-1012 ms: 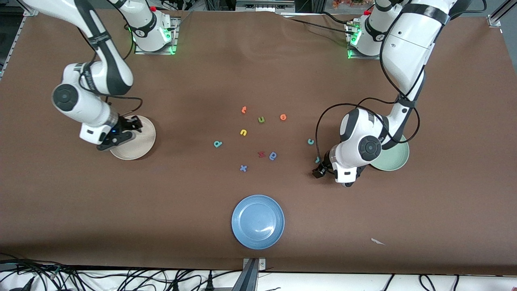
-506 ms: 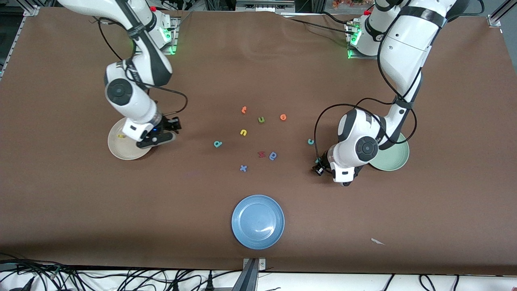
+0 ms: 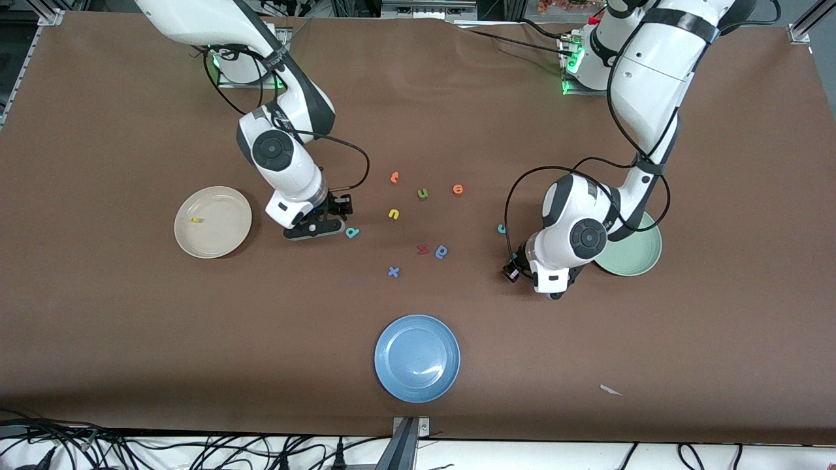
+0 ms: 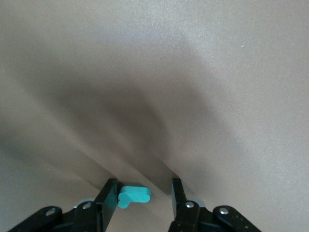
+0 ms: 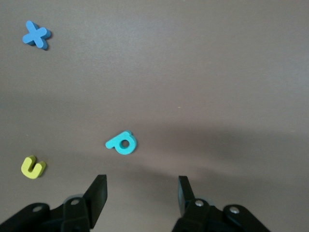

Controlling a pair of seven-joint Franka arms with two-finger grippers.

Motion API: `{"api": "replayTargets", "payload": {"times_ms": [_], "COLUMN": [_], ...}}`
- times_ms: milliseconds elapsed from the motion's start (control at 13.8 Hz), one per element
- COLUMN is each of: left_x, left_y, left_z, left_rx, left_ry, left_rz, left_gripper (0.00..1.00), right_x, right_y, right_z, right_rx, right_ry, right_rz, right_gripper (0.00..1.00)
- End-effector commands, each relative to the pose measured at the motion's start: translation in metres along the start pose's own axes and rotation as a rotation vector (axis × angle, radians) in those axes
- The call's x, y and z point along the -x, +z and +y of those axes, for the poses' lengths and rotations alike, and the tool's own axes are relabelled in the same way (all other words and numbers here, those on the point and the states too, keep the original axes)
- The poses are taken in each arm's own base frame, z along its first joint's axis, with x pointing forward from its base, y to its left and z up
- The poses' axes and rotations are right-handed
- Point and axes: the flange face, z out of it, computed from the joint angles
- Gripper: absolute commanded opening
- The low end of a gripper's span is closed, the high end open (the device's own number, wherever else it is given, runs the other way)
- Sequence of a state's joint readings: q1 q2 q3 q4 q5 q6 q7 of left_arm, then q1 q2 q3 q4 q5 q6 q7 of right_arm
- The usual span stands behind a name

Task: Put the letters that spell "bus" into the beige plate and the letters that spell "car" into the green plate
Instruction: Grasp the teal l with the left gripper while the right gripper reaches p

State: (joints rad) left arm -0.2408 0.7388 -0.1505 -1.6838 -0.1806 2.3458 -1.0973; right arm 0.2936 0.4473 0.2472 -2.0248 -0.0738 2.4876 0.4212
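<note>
Brown table (image 3: pixel 130 326) | my right gripper (image 5: pixel 140 188) wide over b (image 5: pixel 121 143): lower, then pinch | my left gripper (image 4: pixel 144 191) at r (image 4: pixel 133 196), can't tell grip

Yellow "s" (image 3: pixel 194 220) in beige plate (image 3: pixel 228 235)
</note>
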Motion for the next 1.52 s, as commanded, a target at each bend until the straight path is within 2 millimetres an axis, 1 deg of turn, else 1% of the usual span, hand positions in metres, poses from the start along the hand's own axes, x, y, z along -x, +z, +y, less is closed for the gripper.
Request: {"api": "replayTargets", "payload": {"times_ms": [0, 145, 289, 362, 506, 579, 651, 723, 868, 940, 1012, 1085, 1229, 1302, 1374, 1446], "left_x": [0.010, 0.010, 0.010, 0.011, 0.011, 0.009, 0.003, 0.002, -0.021, -0.028, -0.032, -0.039, -0.058, -0.071, -0.082, -0.088], "left_y": [0.008, 0.008, 0.009, 0.009, 0.007, 0.003, -0.004, -0.021, -0.061, -0.080, -0.097, -0.109, -0.120, -0.122, -0.121, -0.115], "left_z": [0.000, 0.000, -0.002, -0.002, -0.004, -0.004, -0.005, -0.006, -0.022, -0.031, -0.040, -0.050, -0.074, -0.087, -0.101, -0.109], "left_rx": [-0.028, -0.036, -0.048, -0.058, -0.070, -0.074, -0.079, -0.082, -0.100, -0.116, -0.135, -0.155, -0.195, -0.215, -0.267, -0.327], "left_ry": [-0.008, -0.005, 0.003, 0.007, 0.028, 0.038, 0.044, 0.069, 0.134, 0.171, 0.210, 0.243, 0.307, 0.339, 0.377, 0.411], "left_rz": [-0.022, -0.025, -0.028, -0.034, -0.040, -0.042, -0.047, -0.051, -0.082, -0.102, -0.125, -0.152, -0.216, -0.239, -0.235, -0.210], "left_gripper": [0.47, 0.36, 0.29, 0.23, 0.11, 0.09, 0.09, 0.09, 0.09, 0.09, 0.09, 0.09, 0.09, 0.10, 0.10, 0.12], "right_x": [-0.002, -0.001, 0.005, 0.006, 0.006, 0.005, 0.000, -0.005, -0.006, -0.004, -0.004, -0.004, -0.004, -0.005, -0.005, -0.005], "right_y": [0.018, 0.028, 0.037, 0.041, 0.044, 0.044, 0.039, 0.038, 0.044, 0.047, 0.047, 0.047, 0.048, 0.048, 0.048, 0.049], "right_z": [-0.019, -0.027, -0.033, -0.035, -0.036, -0.036, -0.038, -0.040, -0.049, -0.053, -0.053, -0.053, -0.054, -0.053, -0.053, -0.051], "right_rx": [-0.005, 0.018, 0.050, 0.063, 0.067, 0.065, 0.058, 0.051, 0.049, 0.049, 0.049, 0.050, 0.047, 0.048, 0.048, 0.051], "right_ry": [0.011, 0.020, 0.022, 0.027, 0.023, 0.025, 0.028, 0.032, 0.032, 0.026, 0.025, 0.016, 0.011, 0.011, 0.011, 0.009], "right_rz": [0.024, 0.036, 0.042, 0.044, 0.057, 0.057, 0.069, 0.074, 0.075, 0.073, 0.073, 0.081, 0.087, 0.089, 0.089, 0.088], "right_gripper": [0.67, 0.67, 0.67, 0.67, 0.67, 0.67, 0.67, 0.67, 0.67, 0.67, 0.67, 0.67, 0.67, 0.67, 0.67, 0.67]}}
